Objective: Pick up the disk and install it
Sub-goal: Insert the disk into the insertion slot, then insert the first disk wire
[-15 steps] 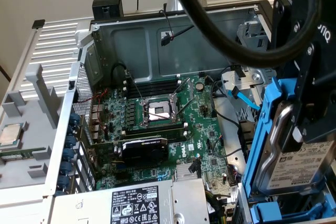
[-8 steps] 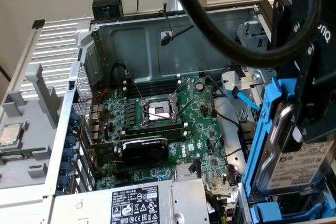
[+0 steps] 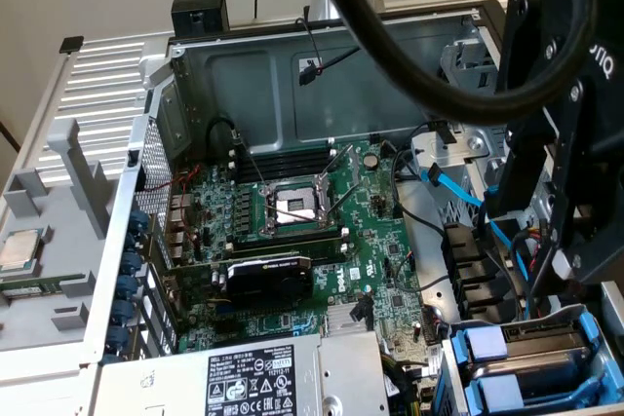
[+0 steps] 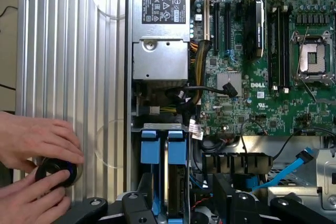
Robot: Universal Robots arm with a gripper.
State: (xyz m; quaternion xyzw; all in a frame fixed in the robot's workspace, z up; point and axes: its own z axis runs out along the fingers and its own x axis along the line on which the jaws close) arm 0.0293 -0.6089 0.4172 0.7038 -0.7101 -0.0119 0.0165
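- A ribbed silver aluminium tabletop (image 4: pixel 68 77) carries an open grey steel computer case (image 3: pixel 292 75) with its side panel off.
- A green motherboard (image 3: pixel 322 241) lines the case floor, its processor socket bare. A grey boxed power supply (image 3: pixel 253 377) sits alongside.
- The disk (image 3: pixel 541 338), a flat silver hard drive in a blue plastic carrier, stands in the drive cage at the corner of the case, next to a second blue carrier.
- The black pincer (image 4: pixel 184 195) hangs just above that cage, spread wide and closed on nothing.
- A person's hands (image 4: pixel 37 140) rest on the tabletop, well apart from the cage, around a black round knob (image 4: pixel 56 171).
- A thin blue data cable (image 3: pixel 458 187) lies loose beside the cage. It could catch on the pincer, and a carrier not fully seated could ride up out of its slot.
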